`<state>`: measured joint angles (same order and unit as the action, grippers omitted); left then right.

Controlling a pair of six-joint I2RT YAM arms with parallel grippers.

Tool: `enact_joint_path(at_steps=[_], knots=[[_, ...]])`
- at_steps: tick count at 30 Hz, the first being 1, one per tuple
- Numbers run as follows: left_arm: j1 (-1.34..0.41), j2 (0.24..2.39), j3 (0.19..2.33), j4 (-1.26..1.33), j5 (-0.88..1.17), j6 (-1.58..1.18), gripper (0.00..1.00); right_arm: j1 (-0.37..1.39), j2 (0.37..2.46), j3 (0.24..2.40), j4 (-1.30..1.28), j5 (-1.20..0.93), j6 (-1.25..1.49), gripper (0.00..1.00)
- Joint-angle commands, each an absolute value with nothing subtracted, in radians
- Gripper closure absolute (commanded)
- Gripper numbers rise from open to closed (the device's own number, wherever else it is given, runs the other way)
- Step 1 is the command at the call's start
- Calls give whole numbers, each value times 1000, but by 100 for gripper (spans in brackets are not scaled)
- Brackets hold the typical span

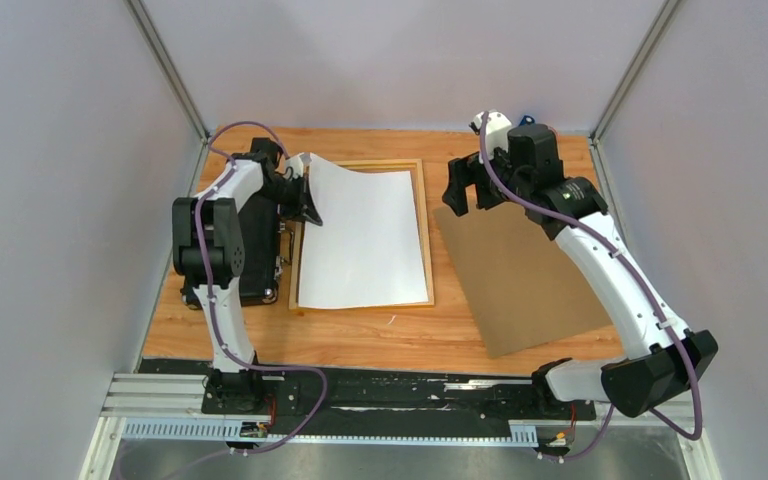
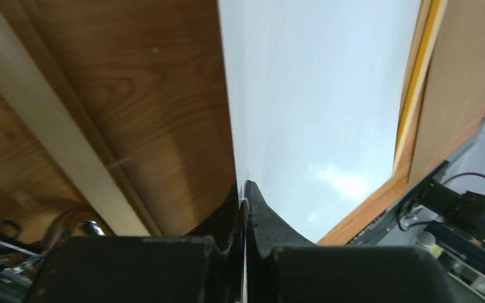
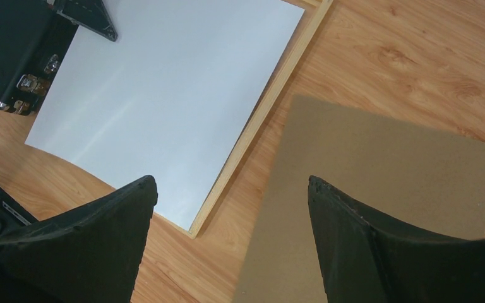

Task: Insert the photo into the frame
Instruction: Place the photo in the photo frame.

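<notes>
The photo (image 1: 365, 240) shows only its plain white side and lies over the light wood frame (image 1: 426, 230) at the table's middle. Its far left corner is lifted and curled. My left gripper (image 1: 307, 195) is shut on that left edge; in the left wrist view the sheet (image 2: 316, 95) runs between the closed fingertips (image 2: 245, 189), with the frame rail (image 2: 417, 82) beyond it. My right gripper (image 1: 465, 190) is open and empty, hovering over the far left corner of the brown backing board (image 1: 530, 280). The right wrist view shows the photo (image 3: 164, 95), the frame rail (image 3: 259, 120) and my right gripper (image 3: 230, 183).
The backing board (image 3: 379, 196) lies flat right of the frame, skewed toward the near edge. A black case (image 1: 258, 250) sits against the frame's left side, under the left arm. Grey walls close in on the left, right and back.
</notes>
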<state>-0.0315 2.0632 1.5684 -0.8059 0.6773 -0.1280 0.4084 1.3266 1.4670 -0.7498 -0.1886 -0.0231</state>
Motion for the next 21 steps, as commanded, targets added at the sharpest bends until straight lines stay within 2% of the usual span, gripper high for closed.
enact_joint_path(at_steps=[1,21], knots=[[-33,2099,1677,-866,564,-19,100,400,1308,1458,-706,-211,-5,13],[-80,2156,1730,-790,583,-105,100,385,1301,1438,-700,-230,-6,13]])
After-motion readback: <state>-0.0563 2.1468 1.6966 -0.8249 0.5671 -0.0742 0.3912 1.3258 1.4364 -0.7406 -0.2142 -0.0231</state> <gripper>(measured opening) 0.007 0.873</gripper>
